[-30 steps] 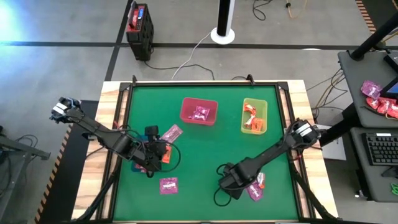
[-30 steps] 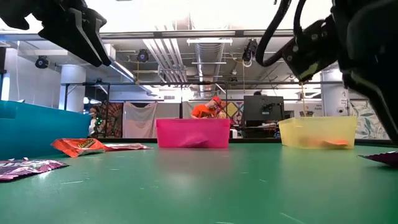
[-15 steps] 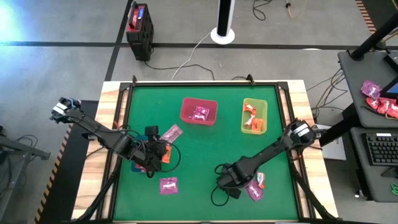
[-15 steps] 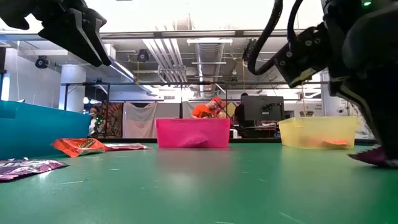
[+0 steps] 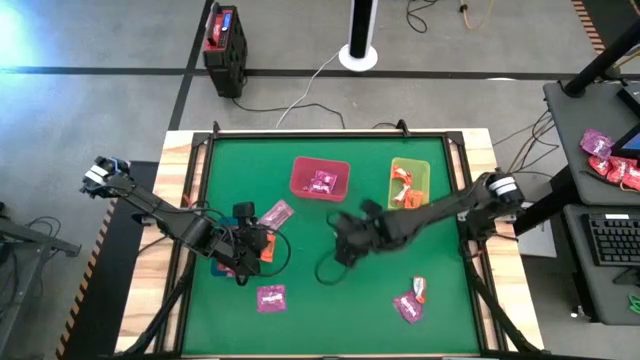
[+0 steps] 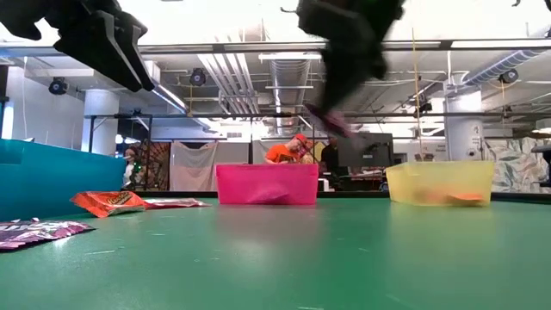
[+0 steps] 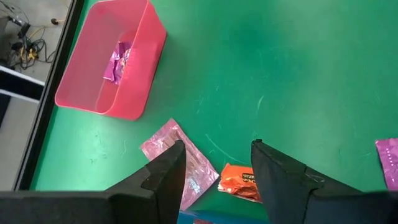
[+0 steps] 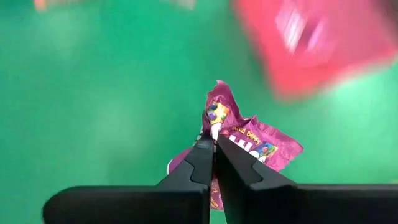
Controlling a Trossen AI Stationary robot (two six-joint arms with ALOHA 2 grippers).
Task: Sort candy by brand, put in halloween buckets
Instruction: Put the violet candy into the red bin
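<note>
Pink-red rectangular plastic bin (image 5: 320, 179) sat just ahead of the right gripper (image 5: 343, 243), w/ a magenta packet inside. Right gripper hung mid-table, above the green mat (image 5: 330, 290), fingers clamped on a magenta-pink shiny wrapped candy packet (image 8: 239, 140) — lifted clear. Left gripper (image 7: 214, 168) hovered spread, unloaded — small orange wrapped packet (image 7: 241, 182) just beyond its fingertips.

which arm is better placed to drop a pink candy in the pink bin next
The right. Its hand is shut on a magenta candy and is raised mid-table near the pink bin. The left hand is open and empty, hovering by the blue bin.
</note>
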